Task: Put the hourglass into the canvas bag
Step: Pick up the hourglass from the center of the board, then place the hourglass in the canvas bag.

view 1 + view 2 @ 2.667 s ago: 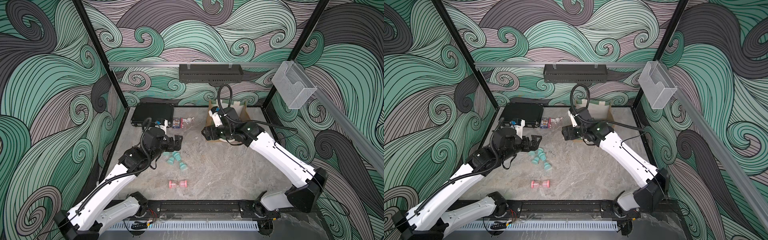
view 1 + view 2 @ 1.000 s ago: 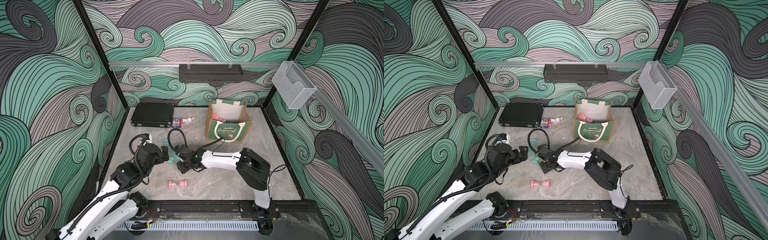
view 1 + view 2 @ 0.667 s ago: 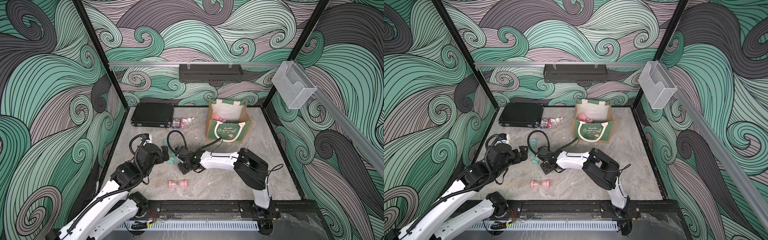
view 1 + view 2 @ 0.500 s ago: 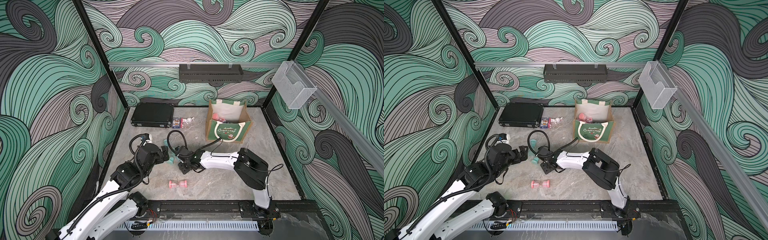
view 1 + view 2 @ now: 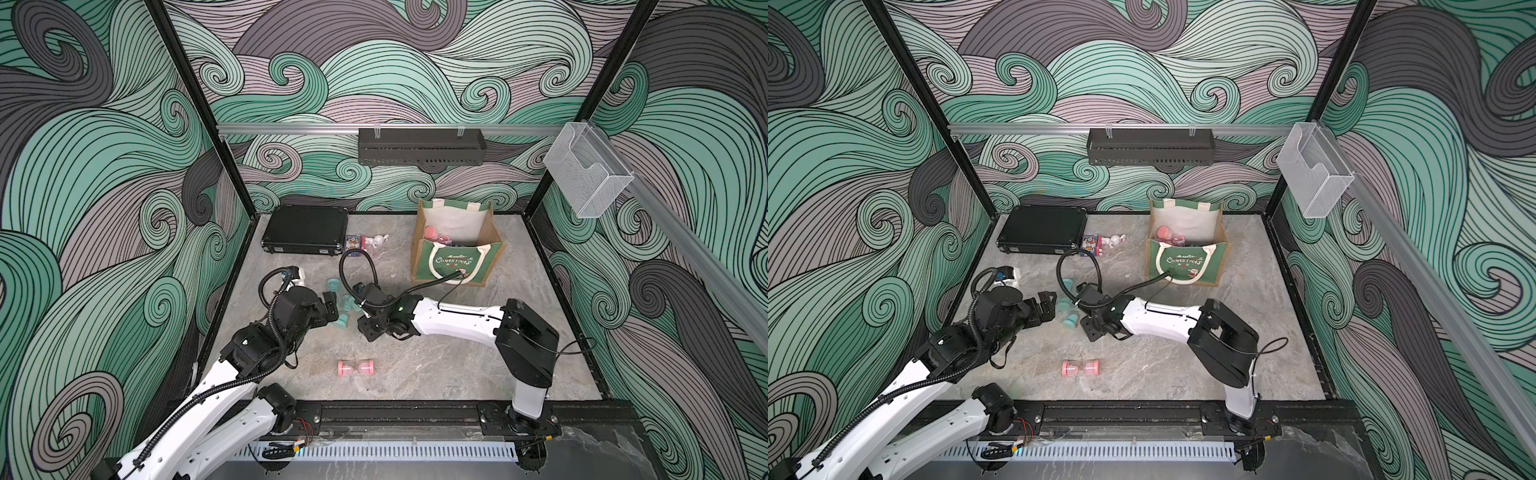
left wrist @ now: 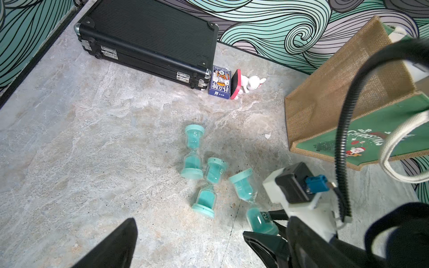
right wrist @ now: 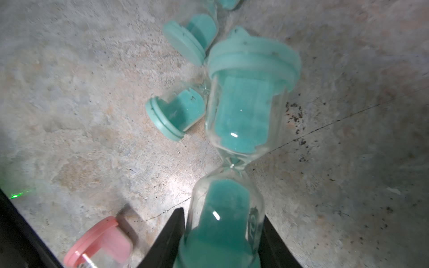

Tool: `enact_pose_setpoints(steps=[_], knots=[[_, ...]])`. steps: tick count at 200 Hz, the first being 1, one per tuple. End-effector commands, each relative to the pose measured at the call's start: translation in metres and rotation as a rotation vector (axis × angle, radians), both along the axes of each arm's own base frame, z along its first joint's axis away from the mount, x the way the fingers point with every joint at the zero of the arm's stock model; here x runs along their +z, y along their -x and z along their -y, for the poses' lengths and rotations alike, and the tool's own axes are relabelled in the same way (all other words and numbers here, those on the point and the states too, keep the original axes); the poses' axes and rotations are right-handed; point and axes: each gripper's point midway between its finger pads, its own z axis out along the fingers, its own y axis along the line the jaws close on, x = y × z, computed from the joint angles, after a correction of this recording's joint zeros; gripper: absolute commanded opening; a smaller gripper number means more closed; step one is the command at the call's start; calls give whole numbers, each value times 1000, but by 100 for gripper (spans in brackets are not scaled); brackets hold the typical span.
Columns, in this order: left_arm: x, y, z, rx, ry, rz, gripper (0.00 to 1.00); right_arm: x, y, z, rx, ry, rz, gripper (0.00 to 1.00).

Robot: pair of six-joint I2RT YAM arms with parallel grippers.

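Note:
Three teal hourglasses are clustered left of centre. My right gripper [image 7: 222, 215] is shut on one bulb of the teal hourglass [image 7: 241, 116] nearest it, which is now just off the floor; the grip also shows on that hourglass [image 6: 251, 199] in the left wrist view. The other two teal hourglasses [image 6: 193, 152] [image 6: 210, 188] lie beside it. A pink hourglass [image 5: 356, 368] lies alone nearer the front. My left gripper [image 6: 189, 246] hovers open just left of the cluster, holding nothing. The canvas bag [image 5: 453, 259] stands open at the back right with something pink inside.
A flat black hard case [image 5: 305, 228] lies at the back left, with a card box [image 5: 353, 241] and a small white rabbit figurine [image 5: 378, 240] next to it. The right arm's cable [image 5: 432, 282] runs across the front of the bag.
The right arm swung from over the bag down to the hourglass cluster. Over the last second its jaws closed on a teal hourglass. The left arm drew back and has held still.

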Motion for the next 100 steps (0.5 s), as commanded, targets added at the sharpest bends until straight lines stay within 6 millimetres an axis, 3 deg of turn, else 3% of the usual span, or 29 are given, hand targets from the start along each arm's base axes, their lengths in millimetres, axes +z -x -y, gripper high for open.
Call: enact_pose_setpoints(steps=[1, 50, 100], knots=[[24, -3, -1, -5, 17, 51, 99, 34, -12, 15, -51, -39, 31, 29], [35, -11, 16, -78, 18, 59, 98, 105, -38, 43, -115, -130, 105, 29], [40, -24, 45, -183, 34, 50, 99, 169, -81, 94, -242, -170, 191, 29]])
